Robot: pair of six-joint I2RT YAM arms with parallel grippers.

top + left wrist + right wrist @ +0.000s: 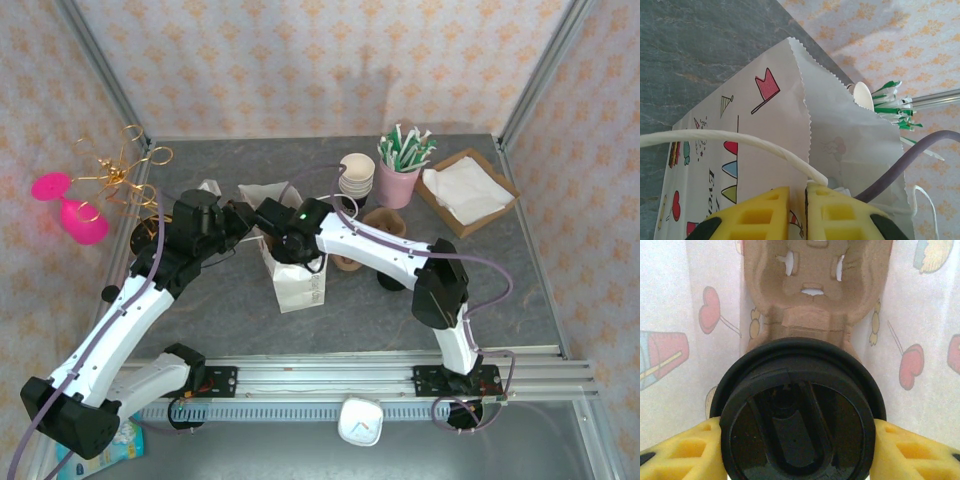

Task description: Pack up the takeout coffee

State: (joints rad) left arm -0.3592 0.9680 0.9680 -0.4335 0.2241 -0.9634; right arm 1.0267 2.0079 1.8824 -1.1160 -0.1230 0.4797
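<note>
Left gripper (pixel 806 192): I see its yellow fingers (pixel 760 210) pressed together on the side wall of the paper bag (pixel 760 130). The paper is pinched between them, just below the sawtooth rim.
Right gripper (pixel 797 440): clamped on the coffee cup (pixel 797 415), with one yellow finger against each side of the black lid (pixel 790 370). Overhead, this gripper (pixel 285 243) sits down in the bag's mouth.
Coffee cup: held inside the bag, lid facing my wrist camera (the cup's body is hidden beneath the lid, so I cannot tell whether it touches anything below).
Cup carrier (pixel 812 295): brown moulded pulp, inside the bag beyond the cup and between the printed walls.
Paper bag, overhead (pixel 300 285): white and upright near the middle of the table (pixel 500 290), with its mouth open. It is printed with flags, hearts and lettering.
Bag handle (pixel 715 136): a white twisted cord arching across the left wrist view, just above the fingers.
Left gripper, overhead (pixel 248 222): at the bag's left top edge, close beside the right one.
Straws (pixel 403 148): green-and-white, standing in a pink cup (pixel 397 185) at the far side — well apart from the bag.
Stack of paper cups (pixel 357 175): just left of the pink cup.
Tray (pixel 497 172): wooden, at the far right, with white napkins (pixel 462 190) in it.
</note>
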